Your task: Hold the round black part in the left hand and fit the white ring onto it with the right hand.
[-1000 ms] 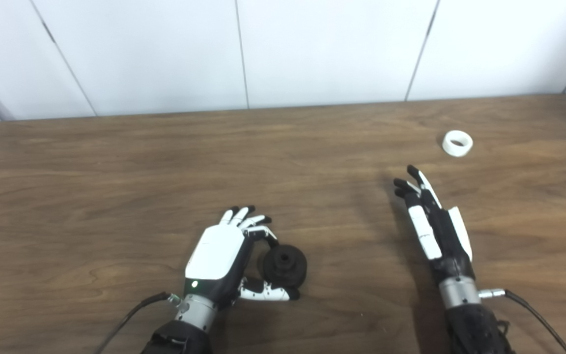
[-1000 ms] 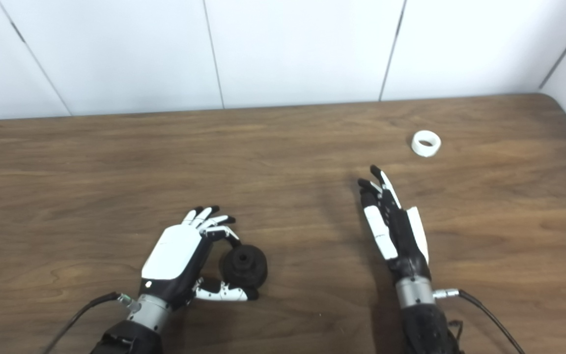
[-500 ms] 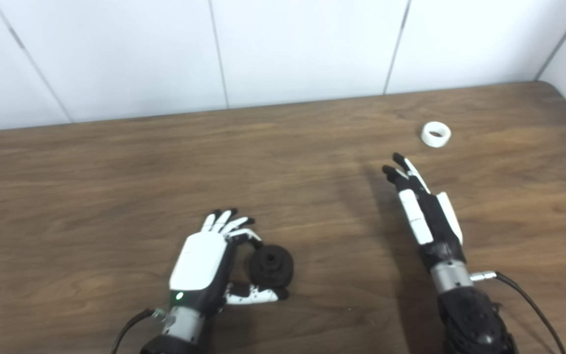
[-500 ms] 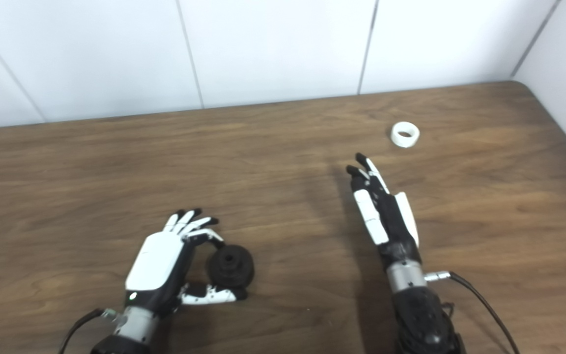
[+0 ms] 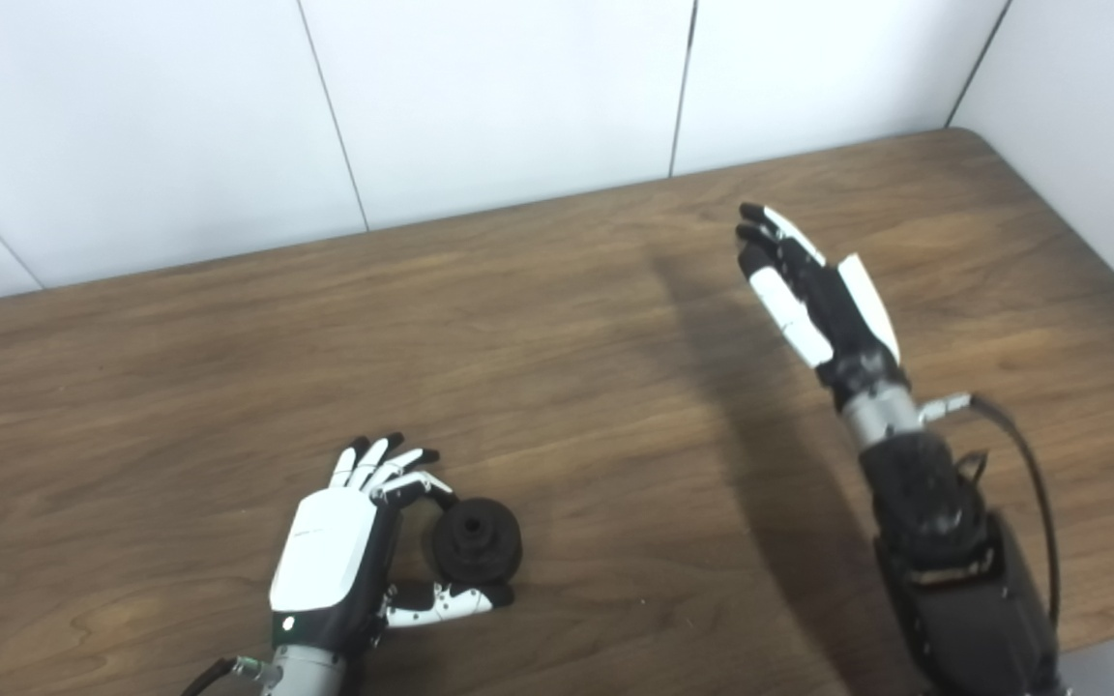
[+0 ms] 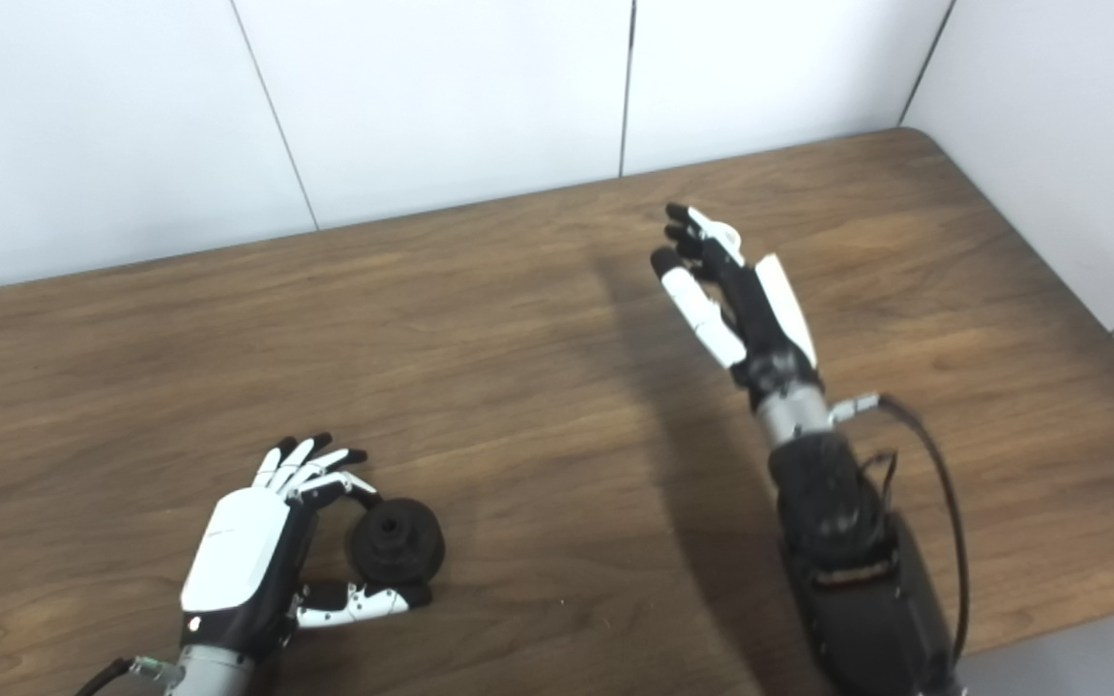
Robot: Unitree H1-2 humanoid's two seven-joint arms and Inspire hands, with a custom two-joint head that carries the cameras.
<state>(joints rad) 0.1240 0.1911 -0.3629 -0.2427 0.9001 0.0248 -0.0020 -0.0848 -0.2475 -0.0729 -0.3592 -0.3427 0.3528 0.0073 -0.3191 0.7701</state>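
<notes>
Peeking behind right hand | white ring | right eye view only

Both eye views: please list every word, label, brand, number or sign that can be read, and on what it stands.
None can be read: the round black part, left hand, right hand, brown wooden table and white wall panels show no text.
</notes>
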